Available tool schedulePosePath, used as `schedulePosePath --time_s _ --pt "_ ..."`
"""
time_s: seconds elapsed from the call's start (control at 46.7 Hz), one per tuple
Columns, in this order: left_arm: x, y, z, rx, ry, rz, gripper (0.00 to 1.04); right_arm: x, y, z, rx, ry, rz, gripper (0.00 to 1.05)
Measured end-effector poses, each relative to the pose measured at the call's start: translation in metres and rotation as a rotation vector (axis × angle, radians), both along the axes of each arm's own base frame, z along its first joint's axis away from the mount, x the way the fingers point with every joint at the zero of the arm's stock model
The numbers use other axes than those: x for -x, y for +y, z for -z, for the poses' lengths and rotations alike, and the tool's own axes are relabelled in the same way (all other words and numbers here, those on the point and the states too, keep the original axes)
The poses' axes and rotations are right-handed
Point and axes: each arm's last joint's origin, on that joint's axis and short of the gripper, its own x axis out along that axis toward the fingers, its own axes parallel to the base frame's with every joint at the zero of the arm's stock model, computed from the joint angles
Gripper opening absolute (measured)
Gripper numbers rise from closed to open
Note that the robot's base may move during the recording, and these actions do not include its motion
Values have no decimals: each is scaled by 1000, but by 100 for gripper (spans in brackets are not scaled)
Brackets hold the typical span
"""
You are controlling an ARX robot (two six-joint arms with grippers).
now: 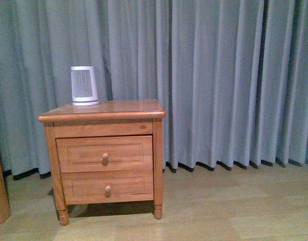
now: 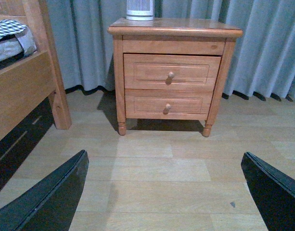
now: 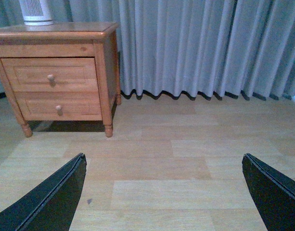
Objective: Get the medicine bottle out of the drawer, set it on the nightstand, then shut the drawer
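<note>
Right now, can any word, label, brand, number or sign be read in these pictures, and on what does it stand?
None can be read.
The white ribbed cylinder on the nightstand shows only grooves.
The upper drawer, the lower drawer and the curtain carry no text.

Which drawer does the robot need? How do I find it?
Find the orange-brown nightstand in front of the grey curtain, with a white ribbed cylinder on top. The drawer sits right under the tabletop, shut, with a round knob. It is the upper, slightly taller one; the lower drawer is shorter.
</note>
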Motion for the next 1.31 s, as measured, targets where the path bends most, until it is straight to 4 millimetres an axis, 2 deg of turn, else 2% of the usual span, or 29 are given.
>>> schedulePosePath --time_s 1.307 --pt "0 0 0 0 0 0 98 0 0 0 0 0 0 98"
